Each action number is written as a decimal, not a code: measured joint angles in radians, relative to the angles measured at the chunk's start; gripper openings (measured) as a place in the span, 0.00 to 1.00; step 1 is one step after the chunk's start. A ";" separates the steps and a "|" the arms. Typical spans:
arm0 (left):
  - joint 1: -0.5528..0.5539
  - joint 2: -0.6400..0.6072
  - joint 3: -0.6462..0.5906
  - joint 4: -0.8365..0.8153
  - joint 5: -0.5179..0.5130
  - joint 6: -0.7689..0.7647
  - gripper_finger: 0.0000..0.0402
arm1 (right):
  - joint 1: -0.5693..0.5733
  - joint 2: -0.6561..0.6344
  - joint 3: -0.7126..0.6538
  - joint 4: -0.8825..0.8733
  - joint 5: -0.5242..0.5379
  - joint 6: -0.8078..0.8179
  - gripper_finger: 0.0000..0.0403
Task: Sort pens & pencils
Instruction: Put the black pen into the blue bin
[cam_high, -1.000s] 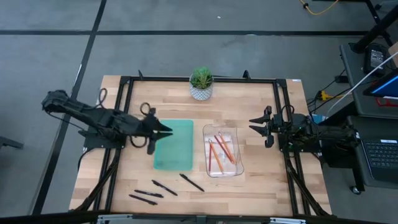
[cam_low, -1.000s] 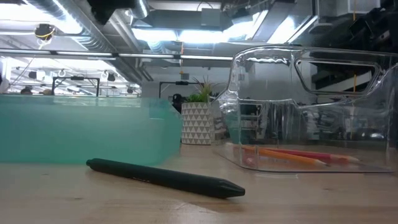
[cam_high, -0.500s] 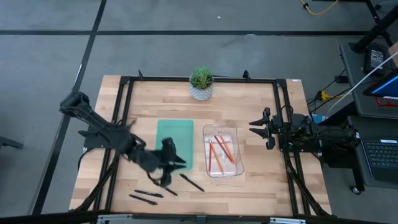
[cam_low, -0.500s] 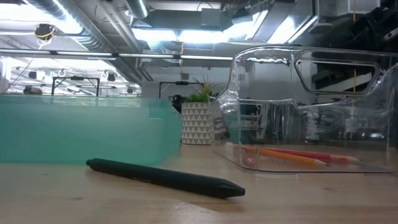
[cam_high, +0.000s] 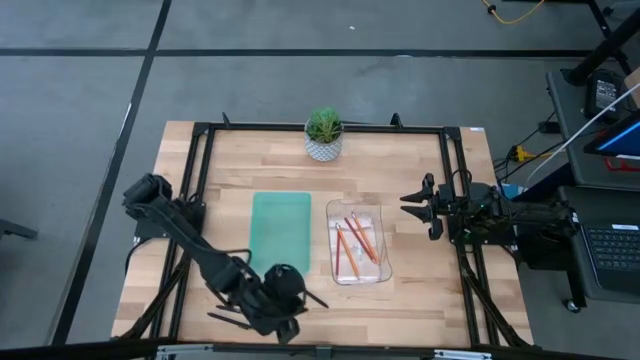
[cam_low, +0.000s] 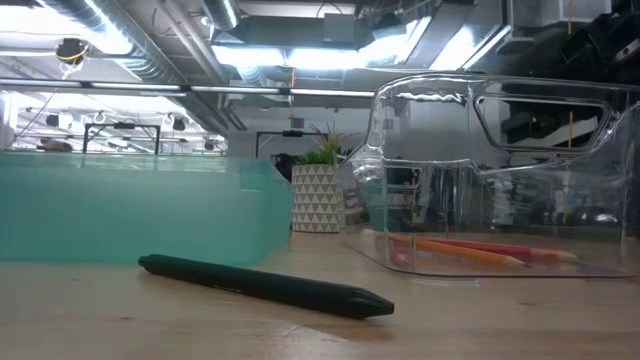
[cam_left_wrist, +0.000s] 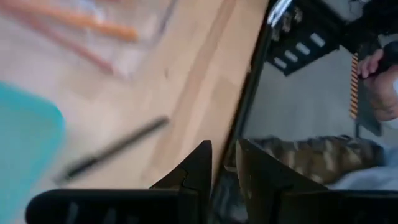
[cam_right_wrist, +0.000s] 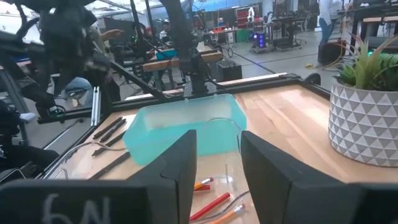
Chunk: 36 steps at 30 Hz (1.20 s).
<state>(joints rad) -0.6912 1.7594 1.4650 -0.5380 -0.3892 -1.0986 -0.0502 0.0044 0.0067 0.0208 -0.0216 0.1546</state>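
Left gripper (cam_high: 283, 318): low in the high view, near the table's front edge at lower centre, among the black pens; its arm runs down from the left side of the table. In the left wrist view the two dark fingers (cam_left_wrist: 194, 169) stand a narrow gap apart with nothing between them.
Right gripper (cam_high: 412, 205): waiting at the right side of the table, pointing toward the clear tray; in the right wrist view its fingers (cam_right_wrist: 180, 162) are parted and hold nothing.
Pens: two lie at lower left of the high view, one (cam_high: 231, 320) near the front edge and one (cam_high: 240, 311) just above it, both beside the left gripper. Another pen (cam_high: 310, 294) lies diagonally at lower centre, below the gap between the two trays; it fills the foreground of the low view (cam_low: 265, 286), flat on the wood.
Pencils (cam_high: 355, 240): orange and red, lying inside the clear tray, right of centre in the high view; visible through the tray wall at lower right of the low view (cam_low: 470, 250).
Clear tray (cam_high: 379, 275): right of centre, beside the teal tray.
Teal tray (cam_high: 280, 230): centre of the table, nothing seen inside it.
Potted plant (cam_high: 323, 134): at the upper middle edge of the table, in a white patterned pot.
Table (cam_high: 420, 170): pale wood with a black frame.
Person's hand (cam_left_wrist: 380, 84): at the right edge of the left wrist view, beyond the table.
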 joint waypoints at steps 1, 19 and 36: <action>0.005 0.017 0.008 -0.007 0.032 -0.041 0.17 | 0.000 0.000 0.000 0.000 0.000 -0.002 0.31; 0.055 0.127 0.011 0.050 0.210 0.103 0.39 | 0.000 0.000 0.000 0.000 0.003 -0.018 0.31; 0.131 0.255 0.011 0.061 0.183 0.620 0.38 | 0.000 0.023 0.000 0.002 0.002 -0.030 0.31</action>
<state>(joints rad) -0.5602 2.0143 1.4765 -0.4773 -0.2059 -0.4789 -0.0505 0.0274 0.0067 0.0223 -0.0193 0.1248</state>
